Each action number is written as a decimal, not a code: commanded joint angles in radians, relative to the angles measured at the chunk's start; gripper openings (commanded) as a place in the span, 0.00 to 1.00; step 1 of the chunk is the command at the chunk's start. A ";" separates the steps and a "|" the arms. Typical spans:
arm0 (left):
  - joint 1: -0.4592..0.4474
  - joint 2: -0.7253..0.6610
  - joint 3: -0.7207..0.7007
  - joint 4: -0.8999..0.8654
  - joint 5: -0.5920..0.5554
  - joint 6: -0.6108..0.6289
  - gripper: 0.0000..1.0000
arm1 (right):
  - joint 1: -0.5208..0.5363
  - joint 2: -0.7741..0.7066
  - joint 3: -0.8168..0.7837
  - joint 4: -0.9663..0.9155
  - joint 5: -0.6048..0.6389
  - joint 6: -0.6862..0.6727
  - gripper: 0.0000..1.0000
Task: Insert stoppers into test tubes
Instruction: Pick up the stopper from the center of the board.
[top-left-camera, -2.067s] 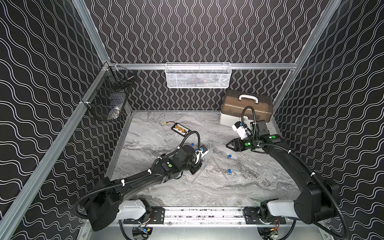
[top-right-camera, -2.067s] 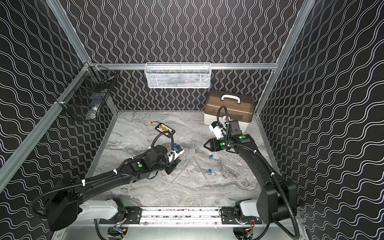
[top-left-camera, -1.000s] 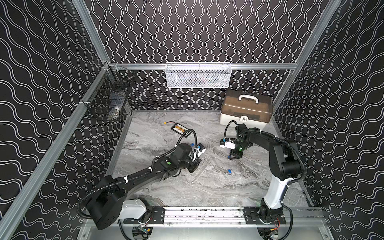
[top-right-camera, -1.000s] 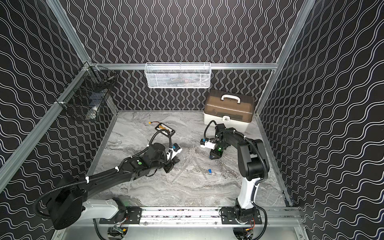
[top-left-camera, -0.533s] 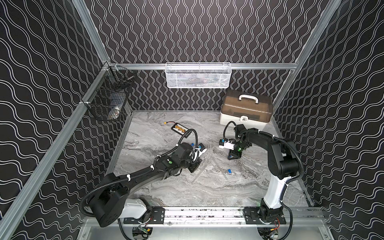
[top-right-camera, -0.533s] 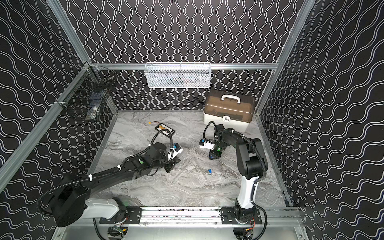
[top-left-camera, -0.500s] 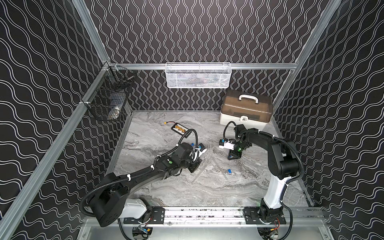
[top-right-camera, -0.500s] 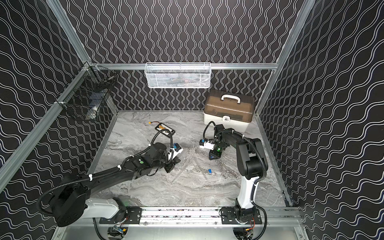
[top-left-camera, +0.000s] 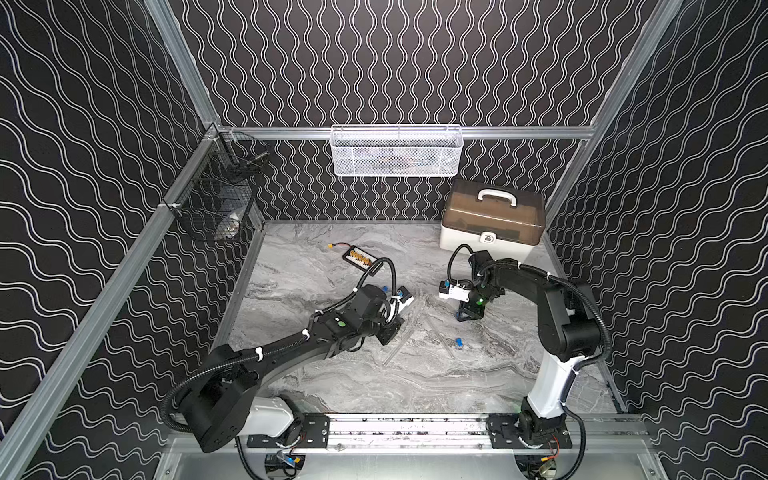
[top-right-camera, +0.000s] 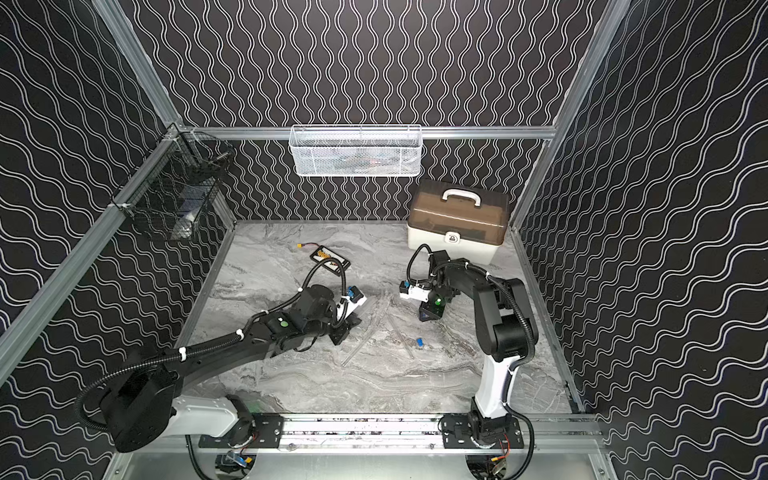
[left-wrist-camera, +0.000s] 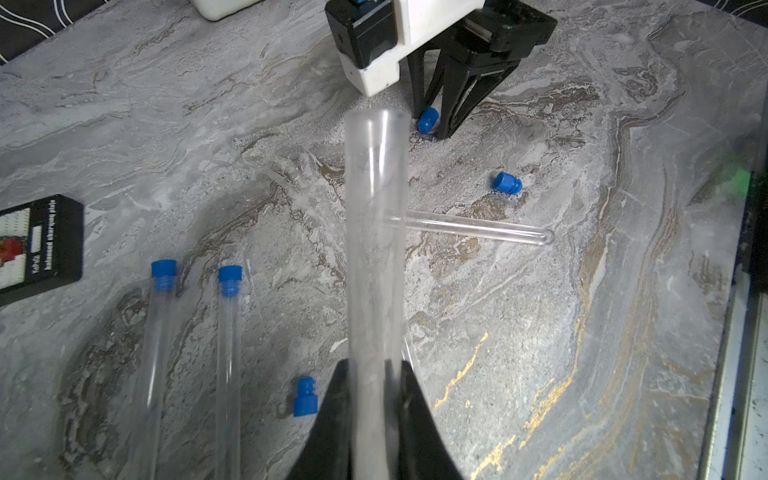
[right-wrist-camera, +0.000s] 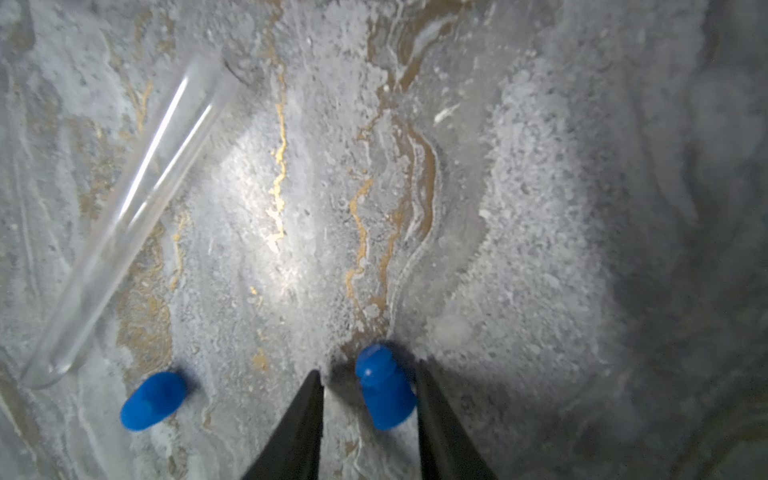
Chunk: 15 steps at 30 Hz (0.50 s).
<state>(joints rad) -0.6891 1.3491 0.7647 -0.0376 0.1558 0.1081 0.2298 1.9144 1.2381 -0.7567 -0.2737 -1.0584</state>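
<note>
Clear tube (left-wrist-camera: 376, 249) raised, uncapped; blue stoppers (left-wrist-camera: 507, 183) loose.

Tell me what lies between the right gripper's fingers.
One blue stopper, lying on the marble close to one finger with a gap to the other; the right wrist view shows it.

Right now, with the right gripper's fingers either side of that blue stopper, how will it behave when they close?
The stopper lies on its side on smooth marble, a short rounded plug, so it may roll if one finger meets it first. It sits off-centre in the right gripper, so a sideways nudge seems likely. Tiny, so probably light.
</note>
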 joint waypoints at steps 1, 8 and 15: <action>0.001 -0.002 -0.003 0.035 0.001 0.022 0.01 | 0.003 -0.002 -0.005 -0.027 0.011 -0.014 0.34; 0.001 -0.004 -0.006 0.038 -0.007 0.024 0.01 | 0.006 0.001 -0.006 -0.027 0.010 -0.017 0.31; 0.001 -0.001 -0.004 0.040 -0.007 0.027 0.01 | 0.007 -0.005 -0.012 -0.026 0.010 -0.018 0.28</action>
<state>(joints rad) -0.6891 1.3487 0.7586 -0.0372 0.1516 0.1085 0.2340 1.9125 1.2324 -0.7525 -0.2680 -1.0584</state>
